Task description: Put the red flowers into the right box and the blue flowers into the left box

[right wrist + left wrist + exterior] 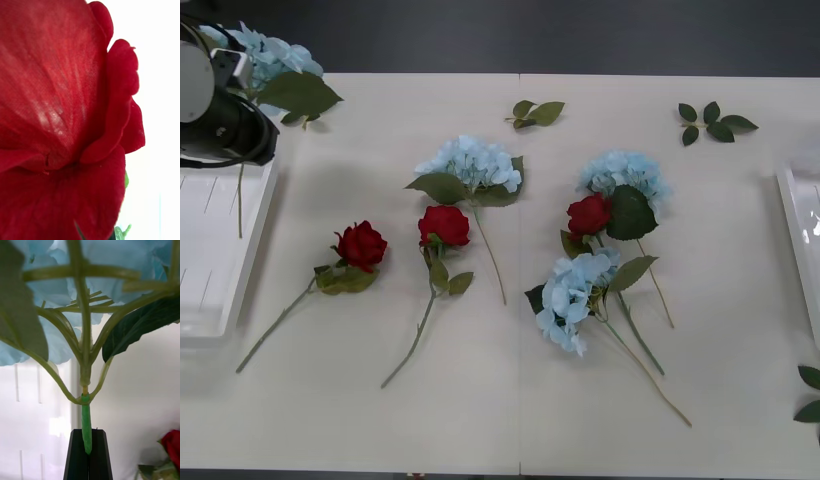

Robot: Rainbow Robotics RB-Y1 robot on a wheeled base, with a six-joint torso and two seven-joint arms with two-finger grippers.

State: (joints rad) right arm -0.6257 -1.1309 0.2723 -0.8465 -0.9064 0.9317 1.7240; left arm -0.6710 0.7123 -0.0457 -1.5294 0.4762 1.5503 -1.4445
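Holding a hydrangea (pixel 112 273) by its thin stem, left gripper (pixel 87 455) pinches shut above the left box (pixel 220 290), far left. Light, floppy head; stem is the best grip. Right gripper's state unclear behind a rose (pixel 60 120).

On the surface (pixel 380 430), three roses (pixel 444 225) and three hydrangeas (pixel 470 165) lie in the middle between the left box (pixel 210 300) and the right box (pixel 795 230), with two leaf sprigs (pixel 537 112) behind them.
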